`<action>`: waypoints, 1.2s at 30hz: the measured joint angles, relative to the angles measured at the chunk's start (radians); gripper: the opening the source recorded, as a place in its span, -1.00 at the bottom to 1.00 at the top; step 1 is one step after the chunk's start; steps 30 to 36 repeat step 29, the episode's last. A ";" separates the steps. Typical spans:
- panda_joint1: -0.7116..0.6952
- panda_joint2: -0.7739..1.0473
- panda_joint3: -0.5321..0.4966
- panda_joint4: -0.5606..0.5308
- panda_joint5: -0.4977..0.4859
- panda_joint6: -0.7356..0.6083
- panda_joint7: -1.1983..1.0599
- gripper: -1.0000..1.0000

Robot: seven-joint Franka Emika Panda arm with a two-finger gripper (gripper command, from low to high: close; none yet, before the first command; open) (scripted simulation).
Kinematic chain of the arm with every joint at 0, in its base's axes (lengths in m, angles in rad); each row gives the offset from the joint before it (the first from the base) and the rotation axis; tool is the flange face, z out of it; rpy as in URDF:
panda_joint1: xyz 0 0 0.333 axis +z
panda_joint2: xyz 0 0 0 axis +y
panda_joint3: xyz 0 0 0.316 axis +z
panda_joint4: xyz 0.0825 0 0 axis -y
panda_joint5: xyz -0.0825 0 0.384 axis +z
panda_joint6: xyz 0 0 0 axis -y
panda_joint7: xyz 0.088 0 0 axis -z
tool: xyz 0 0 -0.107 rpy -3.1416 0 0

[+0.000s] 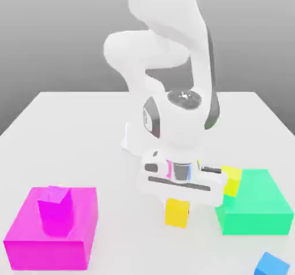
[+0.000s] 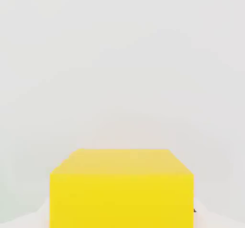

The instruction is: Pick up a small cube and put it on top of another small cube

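Note:
A small yellow cube (image 1: 177, 213) sits low at the white table, right under my hand. My gripper (image 1: 177, 202) reaches straight down onto it and is shut on its sides; the hand's body hides the fingers. In the hand view the same yellow cube (image 2: 122, 189) looms very close, with bare table behind it. A second small yellow cube (image 1: 232, 180) rests at the left edge of the green block (image 1: 256, 207), just on the exterior view's right of my hand. A small blue cube (image 1: 271, 264) lies at the front right.
A large magenta block (image 1: 34, 245) stands at the exterior view's front left, with a magenta cup-shaped piece (image 1: 55, 209) on top. The green block is close to my hand on the exterior view's right. The white table (image 1: 69, 130) stretches back behind the arm.

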 joint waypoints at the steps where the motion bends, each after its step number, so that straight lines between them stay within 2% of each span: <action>1: -0.013 -0.023 0.015 -0.004 0.008 -0.019 -0.006 -1.00; 8: -0.045 -0.263 0.093 -0.042 0.166 -0.220 -0.114 -1.00; 19: 0.156 -0.603 0.225 0.043 0.309 -0.637 -0.002 -1.00; 21: 0.164 -0.589 0.245 0.043 0.308 -0.624 0.018 -1.00; 25: 0.153 -0.473 0.268 0.019 0.285 -0.487 0.044 -1.00; 26: 0.151 -0.447 0.271 0.014 0.281 -0.455 0.048 1.00; 36: 0.151 -0.447 0.271 0.014 0.281 -0.455 0.048 1.00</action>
